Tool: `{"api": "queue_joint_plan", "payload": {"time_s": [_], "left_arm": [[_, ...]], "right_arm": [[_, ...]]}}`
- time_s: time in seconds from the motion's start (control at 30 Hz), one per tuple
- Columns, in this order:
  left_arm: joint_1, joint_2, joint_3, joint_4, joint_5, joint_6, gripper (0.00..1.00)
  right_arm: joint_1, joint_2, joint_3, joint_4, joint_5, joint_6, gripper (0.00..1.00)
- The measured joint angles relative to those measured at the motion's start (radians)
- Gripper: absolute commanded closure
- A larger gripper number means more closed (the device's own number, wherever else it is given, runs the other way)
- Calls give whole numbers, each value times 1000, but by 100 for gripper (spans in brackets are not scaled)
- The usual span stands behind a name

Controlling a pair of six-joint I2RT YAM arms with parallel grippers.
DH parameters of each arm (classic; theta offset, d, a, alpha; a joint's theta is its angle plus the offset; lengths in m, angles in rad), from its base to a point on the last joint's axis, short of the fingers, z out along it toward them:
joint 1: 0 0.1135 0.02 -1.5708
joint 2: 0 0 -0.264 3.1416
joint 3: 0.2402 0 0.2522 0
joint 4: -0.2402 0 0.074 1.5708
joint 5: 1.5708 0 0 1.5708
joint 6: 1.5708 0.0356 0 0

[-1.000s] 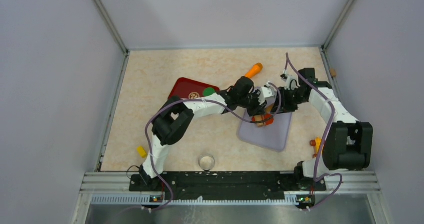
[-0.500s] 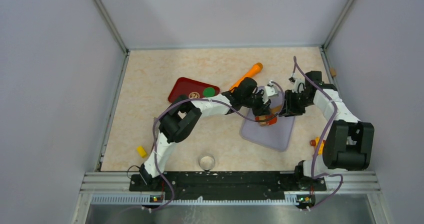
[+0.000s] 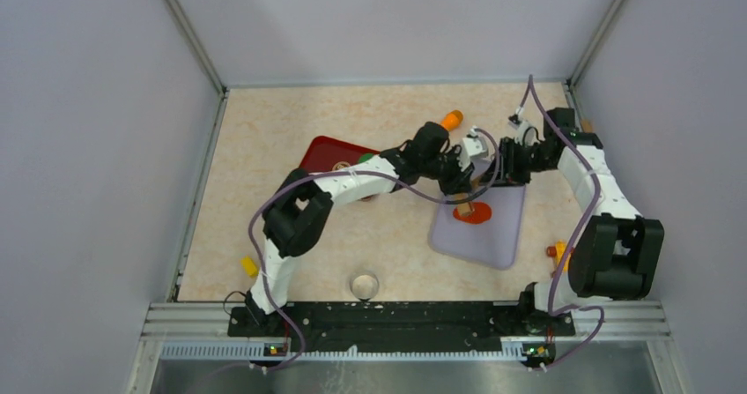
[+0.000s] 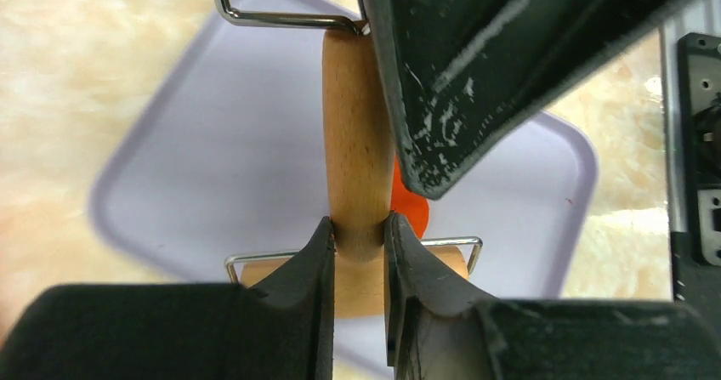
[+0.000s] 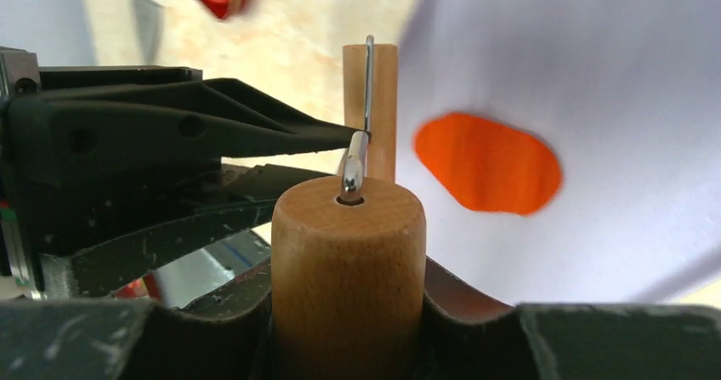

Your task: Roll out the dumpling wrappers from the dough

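A flat orange-red dumpling wrapper point(image 3: 474, 214) lies on the lilac tray point(image 3: 498, 240). It also shows in the right wrist view point(image 5: 487, 162) and partly in the left wrist view point(image 4: 410, 208). Both grippers hold a wooden roller tool with wire brackets above the tray's far edge. My left gripper point(image 4: 357, 229) is shut on the tool's wooden handle point(image 4: 357, 133); a small roller point(image 4: 357, 285) sits crosswise beneath it. My right gripper point(image 5: 349, 291) is shut on the tool's other wooden roller point(image 5: 349, 252). From above, the left gripper point(image 3: 467, 175) and right gripper point(image 3: 500, 165) meet just behind the wrapper.
A red tray point(image 3: 328, 153) with a green disc point(image 3: 365, 159) lies at the left. An orange stick point(image 3: 451, 118) lies behind the grippers. A small round cup point(image 3: 364, 284) and a yellow piece point(image 3: 250, 266) sit near the front. An orange piece point(image 3: 555, 251) lies at the right.
Both grippers and the roller tool have moved toward the back. The roller has come off the orange-red wrapper, which now lies uncovered. The lilac tray has shifted slightly right.
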Motion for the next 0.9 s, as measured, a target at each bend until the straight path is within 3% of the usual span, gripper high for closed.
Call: {"api": "queue_joint_plan", "payload": {"time_s": [0.1,0.23,0.43,0.53,0.63,0.8,0.9], "left_arm": [[24,-114,-38,-54,-6,20,47],[55,-311,-168,-92,-38,40,43],[140,-502,-388,-179,-122,15,40],[205,-513,-467,-190,-136,-44,40],[249,-488,-494,-193,-146,-137,41],[238,-340,-417,-143,-99,-290,50],[225,-244,-375,-98,-87,-372,56]], "right_arm": [[20,-1,84,-18,-84,18,100],[37,-7,176,-31,-122,-37,100],[46,-10,287,-154,-87,-319,100],[82,-36,319,-191,-21,-471,100],[214,-112,318,-221,90,-646,100],[448,-298,232,-233,262,-910,100],[517,-380,154,-248,372,-1064,100]]}}
